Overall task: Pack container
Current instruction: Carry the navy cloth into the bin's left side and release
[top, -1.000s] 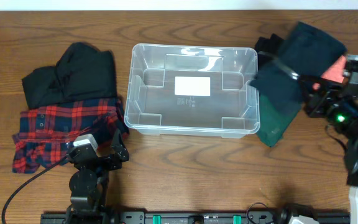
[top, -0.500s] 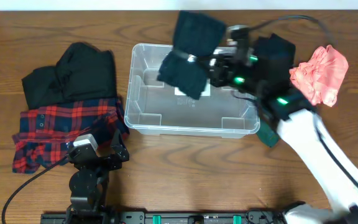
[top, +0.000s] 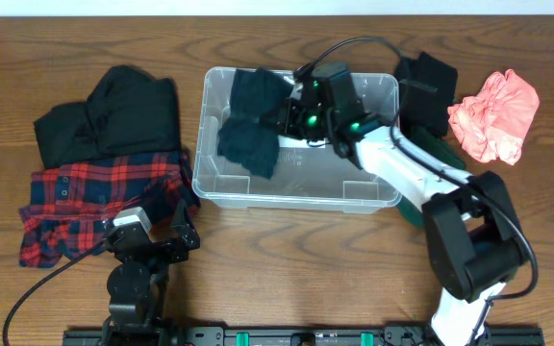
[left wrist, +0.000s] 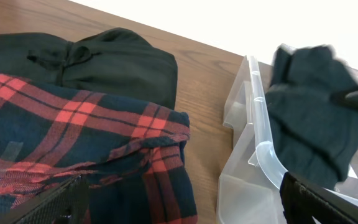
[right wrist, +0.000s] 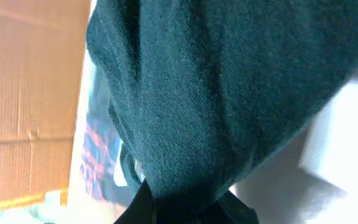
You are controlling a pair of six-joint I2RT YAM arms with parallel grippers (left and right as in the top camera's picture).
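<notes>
Overhead view: a clear plastic container (top: 296, 198) sits mid-table, slightly toward 12 o'clock. The right gripper (top: 289, 117) is clenched on a dark green garment (top: 250, 130), which hangs over the container's 9 o'clock half. The left gripper (top: 158, 234), at 7 o'clock, is spread wide, grasping nothing, beside a red plaid shirt (top: 85, 197). A black hoodie (top: 113, 115) lies at 10 o'clock and a pink cloth (top: 493, 115) at 2 o'clock.

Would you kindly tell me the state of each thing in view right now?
container: upright, lidless.
dark teal garment: hanging from right gripper over container.
right gripper: shut on the garment.
left gripper: open, holding nothing.
plaid shirt: folded.
black hoodie: folded.
pink cloth: crumpled.
</notes>
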